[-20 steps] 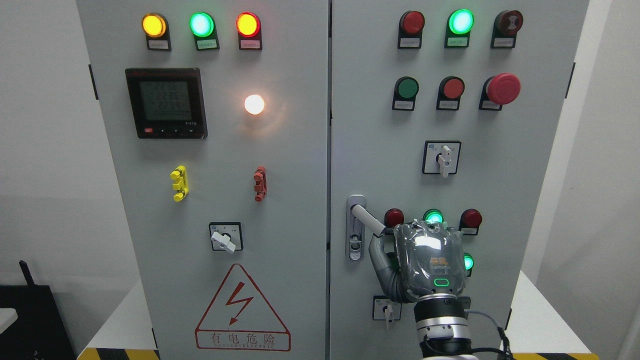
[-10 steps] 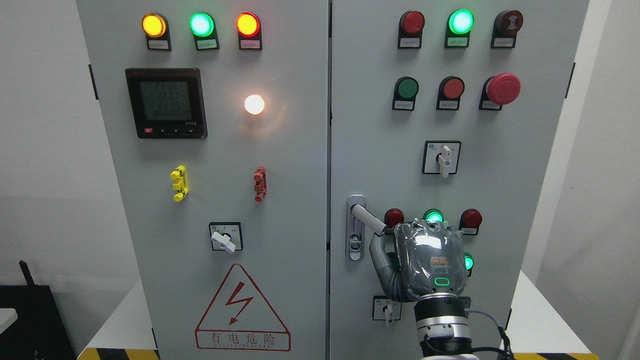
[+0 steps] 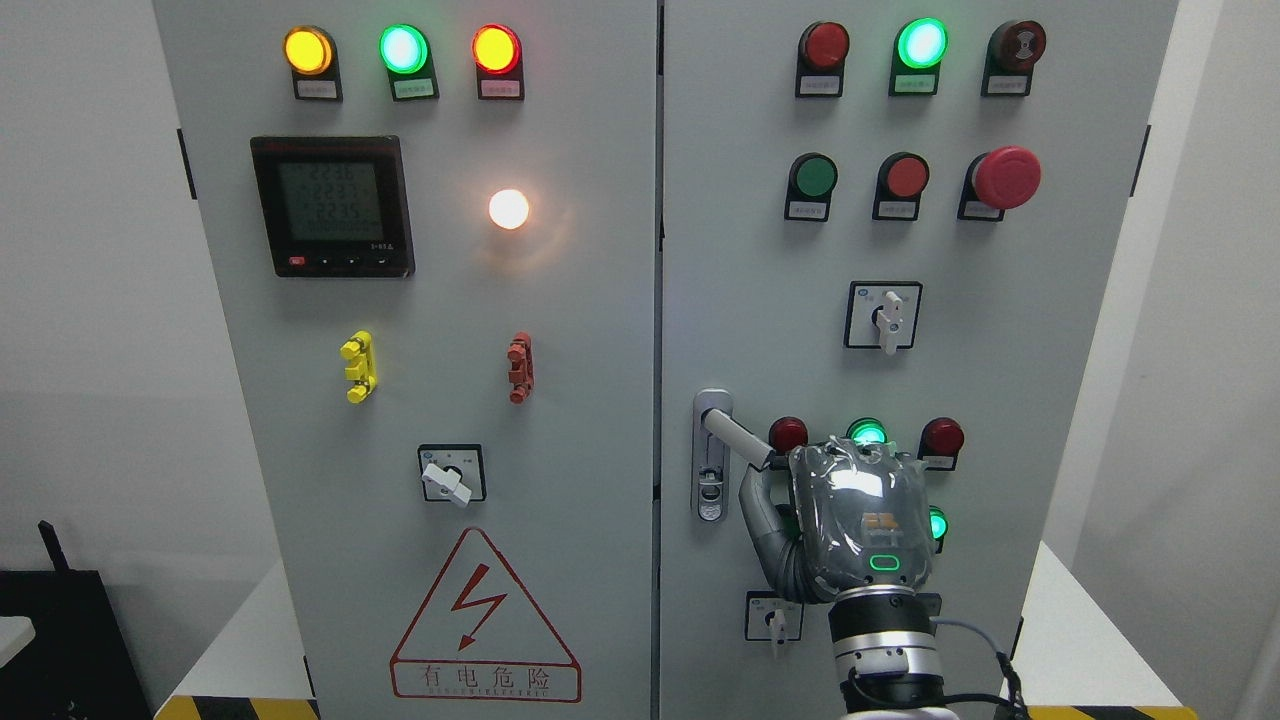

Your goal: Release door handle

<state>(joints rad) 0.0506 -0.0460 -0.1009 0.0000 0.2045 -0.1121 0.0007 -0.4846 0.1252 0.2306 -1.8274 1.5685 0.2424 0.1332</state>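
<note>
Backdrop: we face a grey two-door cabinet (image 3: 560, 330) on a white counter (image 3: 1085, 660), pale walls either side.
Hidden: we see only the right hand (image 3: 850, 525) from its back; its fingers curl away from us, so we cannot tell whether they grip anything. Its bulk covers part of the lamp row.
Writing: warning triangle (image 3: 485, 620) reads 有电危险; the meter (image 3: 332, 205) digits are too small for us.
Handle: door handle (image 3: 738, 440) slants down-right, its tip just above the thumb (image 3: 760, 510), contact unclear to us.
</note>
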